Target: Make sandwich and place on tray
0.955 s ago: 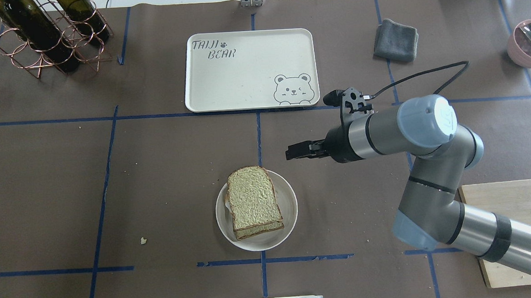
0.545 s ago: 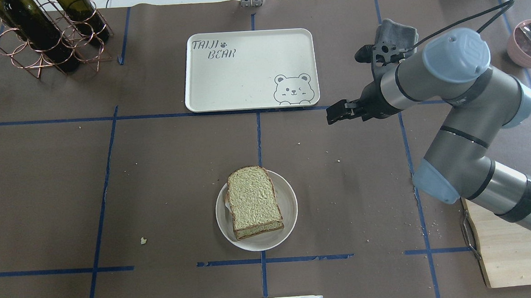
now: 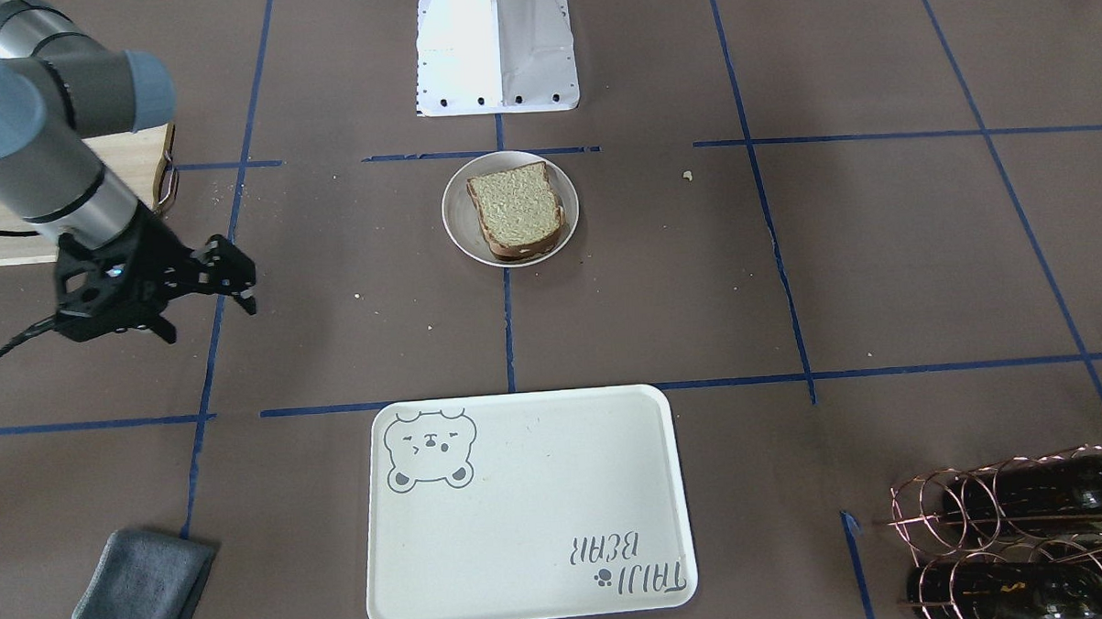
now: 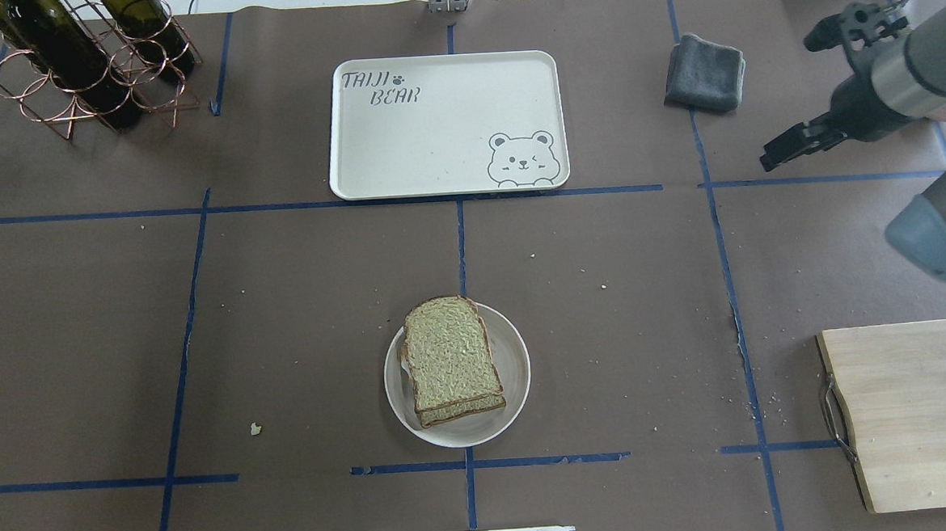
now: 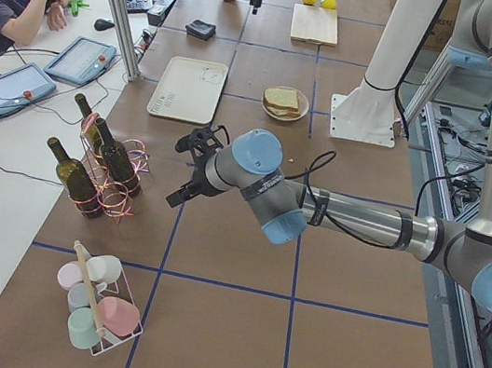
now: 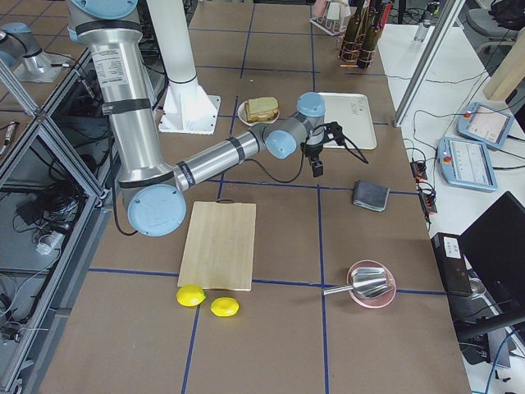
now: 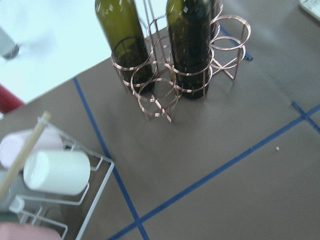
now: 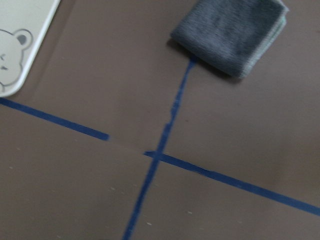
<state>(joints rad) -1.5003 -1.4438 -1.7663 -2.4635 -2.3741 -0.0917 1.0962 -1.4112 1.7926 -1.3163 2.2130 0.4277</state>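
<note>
Now, sandwich (image 4: pixel 452 362): on the round plate (image 4: pixel 519 368) near my base, well short of the tray (image 4: pixel 445 125); long axis points trayward.
Right gripper (image 4: pixel 775 156): spread, empty; sandwich lies baseward and to its left, well apart.
Left gripper (image 5: pixel 176 197): state I cannot tell; I judge it farther.

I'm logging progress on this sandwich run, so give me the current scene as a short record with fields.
sandwich: assembled, on the round plate
tray: bare, across the table from the sandwich
right tool: empty, off toward the grey cloth; open or shut unclear
left tool: near the wine bottles; state unclear
on tray: not yet
</note>
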